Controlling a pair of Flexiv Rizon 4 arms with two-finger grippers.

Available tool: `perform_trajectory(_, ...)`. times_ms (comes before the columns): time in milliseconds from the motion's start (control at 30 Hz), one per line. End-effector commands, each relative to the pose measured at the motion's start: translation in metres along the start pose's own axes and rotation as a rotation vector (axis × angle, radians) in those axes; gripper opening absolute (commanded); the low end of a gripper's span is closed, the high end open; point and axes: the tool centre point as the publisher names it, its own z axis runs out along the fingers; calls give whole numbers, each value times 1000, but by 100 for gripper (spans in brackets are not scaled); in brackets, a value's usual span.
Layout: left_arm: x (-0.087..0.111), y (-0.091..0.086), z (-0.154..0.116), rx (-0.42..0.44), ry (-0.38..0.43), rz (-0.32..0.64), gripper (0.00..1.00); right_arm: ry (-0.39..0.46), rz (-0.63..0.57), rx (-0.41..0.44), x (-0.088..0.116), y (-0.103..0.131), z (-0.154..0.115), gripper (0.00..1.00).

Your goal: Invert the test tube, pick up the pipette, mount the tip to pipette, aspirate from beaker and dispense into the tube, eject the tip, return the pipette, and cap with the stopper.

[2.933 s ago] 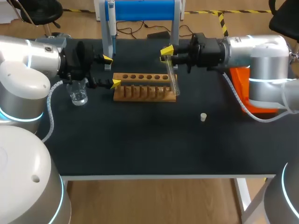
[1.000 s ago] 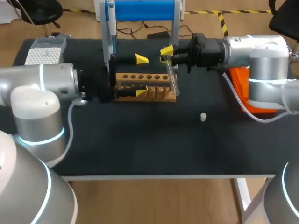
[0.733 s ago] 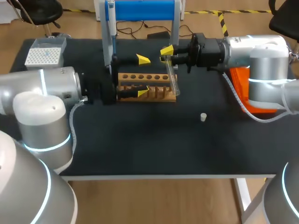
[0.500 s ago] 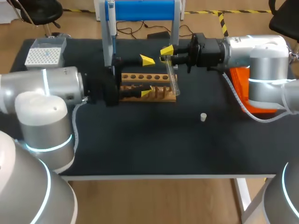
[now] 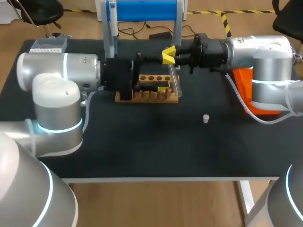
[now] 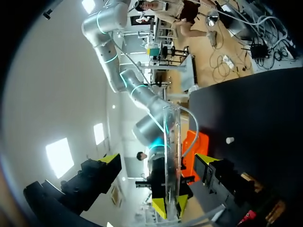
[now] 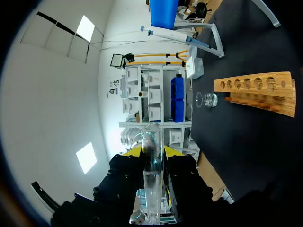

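Two arms now meet at the test tube (image 5: 175, 84). The left end effector (image 6: 158, 161) has swung in from the worktop's (image 5: 142, 146) left, fingers apart, straddling it by the rack (image 5: 147, 97). The right end effector (image 7: 152, 153) stays clamped on it. Handover for inversion looks next.

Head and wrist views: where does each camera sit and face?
Head view: above and behind, looking down on the table; both arms, left tool and right tool at the tube.
Left wrist: on that arm, facing the right arm; own open fingers beside the tube.
Right wrist: on that arm, facing rack and beaker; own tool grips the tube.
All share the tube.
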Motion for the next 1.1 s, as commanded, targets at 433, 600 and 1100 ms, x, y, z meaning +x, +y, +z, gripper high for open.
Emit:
perform_trajectory(433, 7, -15, 25, 13, -58, 23, 100, -3, 0, 2, 1, 0, -1, 0)
perform_trajectory(600, 8, -21, 29, 17, -58, 11, 100, -3, 0, 2, 1, 0, -1, 0)
perform_trajectory(1100, 10, -31, 27, 39, -42, -32, 100, -3, 0, 2, 1, 0, -1, 0)
